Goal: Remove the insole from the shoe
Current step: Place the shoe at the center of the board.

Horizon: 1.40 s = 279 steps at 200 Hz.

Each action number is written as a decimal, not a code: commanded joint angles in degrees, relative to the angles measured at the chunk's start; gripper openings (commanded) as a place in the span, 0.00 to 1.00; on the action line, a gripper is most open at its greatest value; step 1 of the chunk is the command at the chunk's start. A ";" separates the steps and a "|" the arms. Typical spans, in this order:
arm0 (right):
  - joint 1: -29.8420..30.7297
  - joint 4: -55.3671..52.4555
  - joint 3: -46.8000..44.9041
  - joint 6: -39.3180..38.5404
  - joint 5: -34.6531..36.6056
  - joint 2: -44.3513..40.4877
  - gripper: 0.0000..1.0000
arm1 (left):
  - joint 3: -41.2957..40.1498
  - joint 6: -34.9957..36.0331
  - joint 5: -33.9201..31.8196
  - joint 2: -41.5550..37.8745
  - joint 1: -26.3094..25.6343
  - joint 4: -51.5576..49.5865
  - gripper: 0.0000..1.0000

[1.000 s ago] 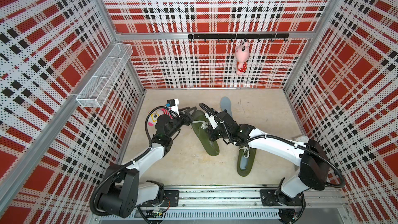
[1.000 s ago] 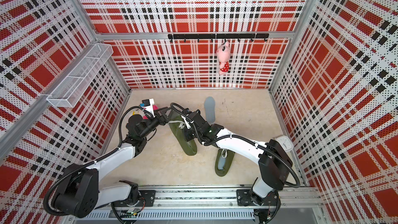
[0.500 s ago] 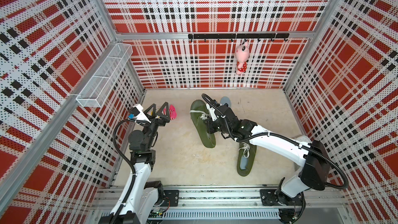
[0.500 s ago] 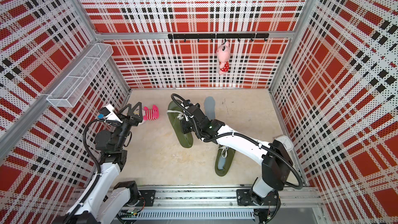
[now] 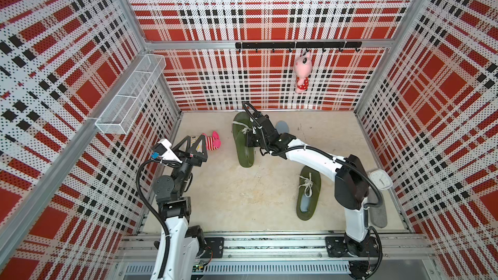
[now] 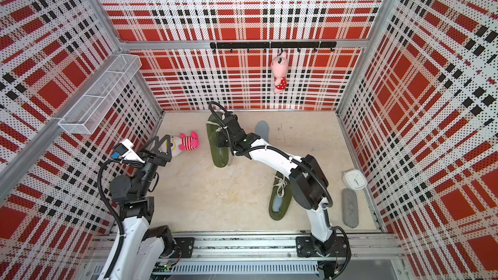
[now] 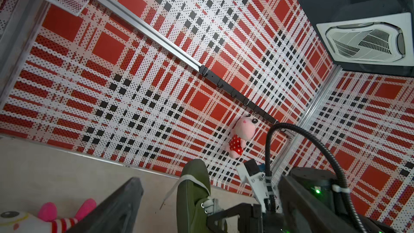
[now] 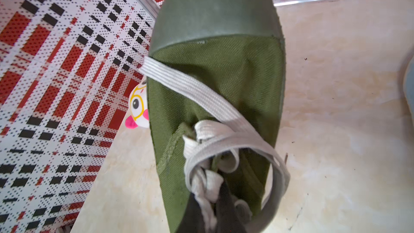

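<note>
A green lace-up shoe (image 5: 244,154) (image 6: 219,157) is held up off the floor towards the back wall, toe towards the wall. My right gripper (image 5: 249,141) (image 6: 221,141) is shut on its laces and tongue; in the right wrist view the dark fingers (image 8: 224,211) pinch the white lacing. The arm covers the shoe's opening, so its insole is hidden. My left gripper (image 5: 194,140) (image 6: 163,138) (image 7: 208,198) hangs open and empty at the left, apart from the shoe (image 7: 192,193). A second green shoe (image 5: 307,197) (image 6: 280,200) lies at front right with a pale insole (image 6: 277,206) inside.
One loose grey insole (image 6: 262,130) lies behind the right arm and a thick grey oblong case at front right, beside a white clock (image 6: 355,180). A striped plush toy (image 5: 211,141) lies under the left gripper. A pink plush (image 5: 301,74) hangs from the hook rail; a wire basket (image 5: 129,95) lines the left wall.
My left gripper has let go at the shoe, opened and drawn back to the left. The right gripper has carried the shoe towards the back wall.
</note>
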 commanded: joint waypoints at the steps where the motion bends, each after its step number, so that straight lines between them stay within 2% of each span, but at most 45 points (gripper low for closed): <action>1: -0.77 2.57 5.93 3.01 -1.97 4.04 0.00 | -0.55 1.03 1.15 -1.38 0.43 -3.97 0.98; 44: -1.20 1.71 13.35 3.24 -1.51 12.74 0.00 | -0.17 2.72 0.93 -2.46 0.42 -7.01 0.98; 98: -1.57 2.11 19.63 3.29 -0.94 19.58 0.00 | 0.17 4.03 0.77 -2.63 0.42 -9.12 0.98; 279: -3.41 12.57 23.15 1.37 -3.72 29.91 0.00 | -0.12 3.69 -0.45 -1.14 0.41 -9.51 0.98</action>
